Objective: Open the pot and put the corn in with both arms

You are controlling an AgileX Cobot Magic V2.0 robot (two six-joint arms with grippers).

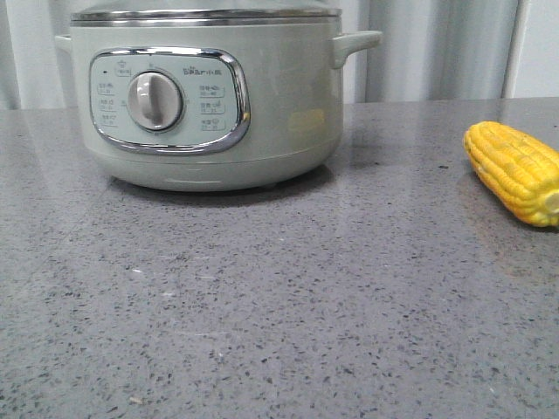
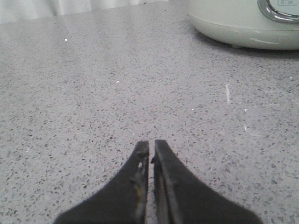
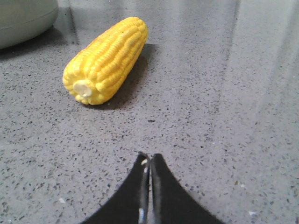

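Plainly, the left tool (image 2: 149,148) has its black fingers almost together, only a thin slit between the tips, holding nothing and poised over bare grey speckled tabletop (image 2: 117,93). The right tool (image 3: 150,159) is likewise pressed together and empty.

The pot (image 1: 205,96) stands at the far left of the tabletop with its lid on; its chrome-framed panel (image 1: 170,100) carries a round dial (image 1: 155,100) and small printed labels too fine to read.

The corn (image 1: 515,172) lies on its side at the right edge of the front view, well apart from the pot, its pale cut end (image 3: 84,88) turned toward the right tool. Wide open tabletop lies in front of both.
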